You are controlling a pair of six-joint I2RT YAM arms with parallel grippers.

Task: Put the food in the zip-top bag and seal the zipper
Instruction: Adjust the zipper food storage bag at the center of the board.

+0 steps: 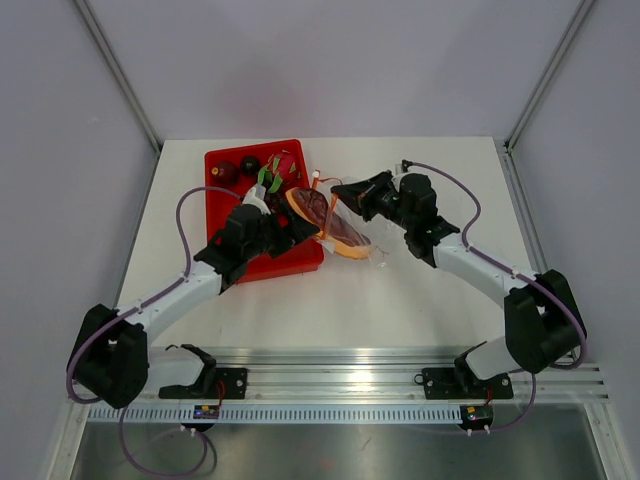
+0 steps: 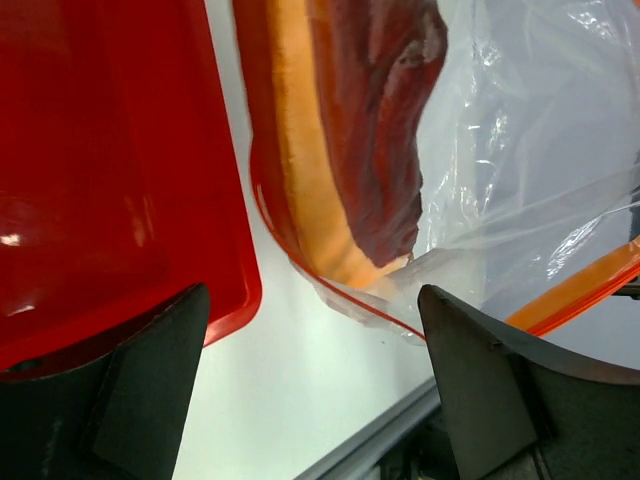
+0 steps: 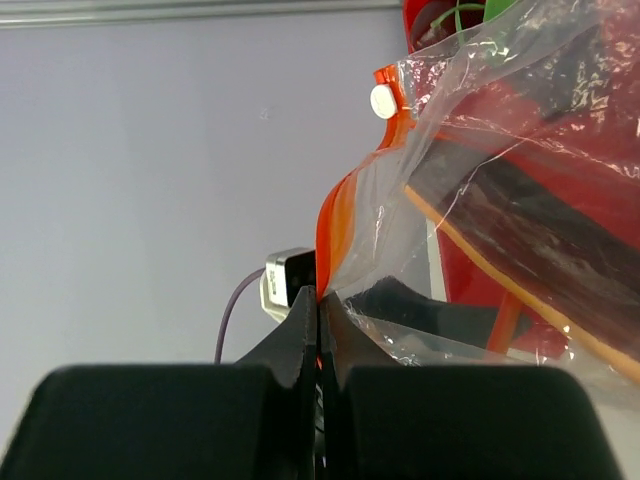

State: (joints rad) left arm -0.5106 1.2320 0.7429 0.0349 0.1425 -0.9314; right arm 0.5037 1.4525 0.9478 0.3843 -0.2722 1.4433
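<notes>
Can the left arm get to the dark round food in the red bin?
Probably yes. The left gripper hovers by the red bin with jaws open and empty, and nothing covers the dark round food at the bin's far end.

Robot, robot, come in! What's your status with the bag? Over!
Left claw open, empty, beside the bag. Right claw shut on the zipper. Meat slice at least partly in bag; other food in red bin. Nothing blocking.

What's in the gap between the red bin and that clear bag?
Only a bare strip of white table. The left wrist view shows the red bin and the zip-top bag lying apart there.
</notes>
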